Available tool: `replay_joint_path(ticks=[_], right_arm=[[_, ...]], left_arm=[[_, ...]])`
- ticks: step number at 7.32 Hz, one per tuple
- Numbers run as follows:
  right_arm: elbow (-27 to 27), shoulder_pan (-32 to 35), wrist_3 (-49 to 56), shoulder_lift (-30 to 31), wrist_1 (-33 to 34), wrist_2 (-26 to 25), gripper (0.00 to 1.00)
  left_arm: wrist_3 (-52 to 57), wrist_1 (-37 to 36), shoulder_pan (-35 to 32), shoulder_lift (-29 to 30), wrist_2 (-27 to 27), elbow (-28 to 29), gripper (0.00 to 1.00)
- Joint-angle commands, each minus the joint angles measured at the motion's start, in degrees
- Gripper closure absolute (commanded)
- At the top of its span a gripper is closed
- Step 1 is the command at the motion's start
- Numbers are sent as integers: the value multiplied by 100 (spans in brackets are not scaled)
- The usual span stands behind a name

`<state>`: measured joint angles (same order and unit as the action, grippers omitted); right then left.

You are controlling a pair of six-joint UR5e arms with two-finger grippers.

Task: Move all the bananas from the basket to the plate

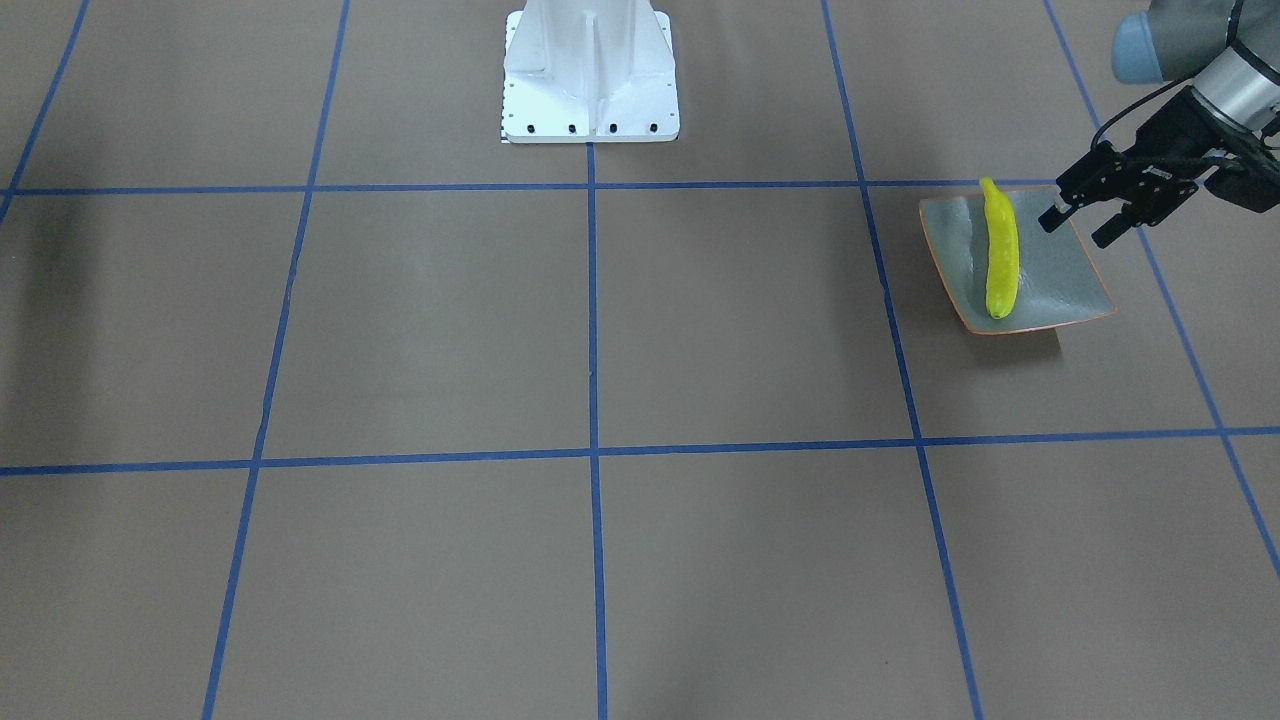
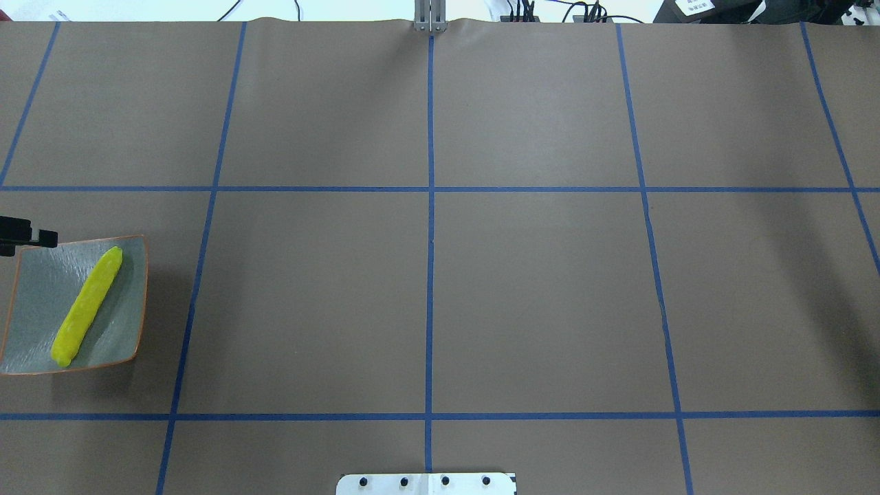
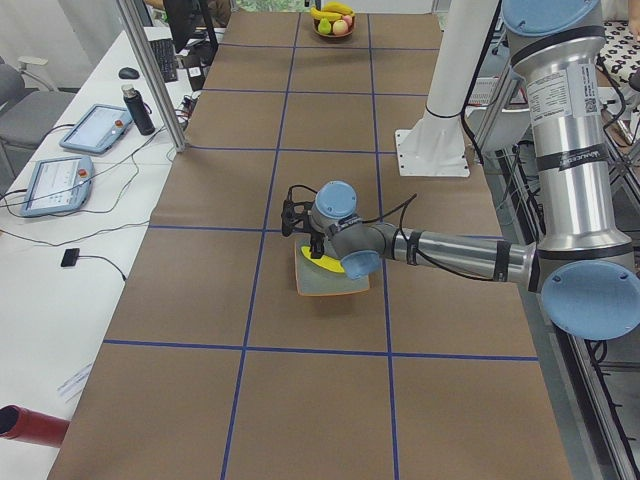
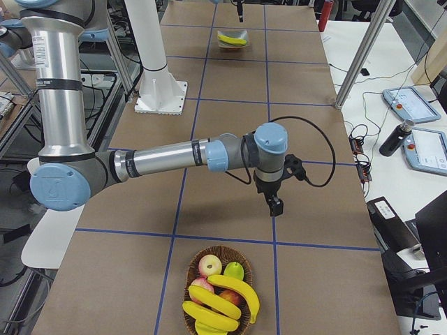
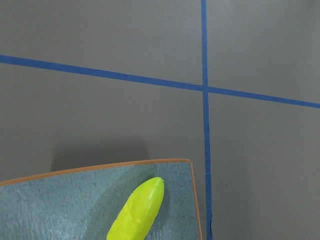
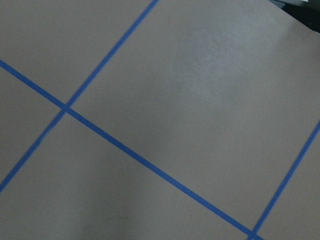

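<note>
Overhead exterior view takes in most of the brown table [image 2: 536, 295], which is ruled into squares by blue tape. The left arm [image 3: 460, 255] stretches low over the table's left end, and the right arm [image 4: 167, 159] reaches out over the opposite end. Near the right arm, a wicker basket [image 4: 220, 249] holds several bananas [image 4: 223, 303] together with apples [image 4: 209, 265] and a green fruit [image 4: 234, 270]. At the left end sits the plate [image 1: 1060, 270], with one banana [image 1: 1001, 250] lying lengthwise across it. The left fingers [image 1: 1050, 218] are spread wide and empty, just over the plate's edge, beside the banana and apart from it. The right fingers [image 4: 277, 206] point down at bare table near the basket; they are spread wide.
</note>
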<state>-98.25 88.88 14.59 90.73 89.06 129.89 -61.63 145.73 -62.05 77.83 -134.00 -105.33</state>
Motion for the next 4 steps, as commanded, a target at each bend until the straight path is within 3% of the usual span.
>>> replay_joint_path(ticks=[1,4], right_arm=[[644,663,9,978,-1374,-17,0],[1710,1385,-227,1078,-1936,19,1]], left_arm=[[11,113,0,-13,14,-14,0],[11,175,0,-23,15,-14,0]])
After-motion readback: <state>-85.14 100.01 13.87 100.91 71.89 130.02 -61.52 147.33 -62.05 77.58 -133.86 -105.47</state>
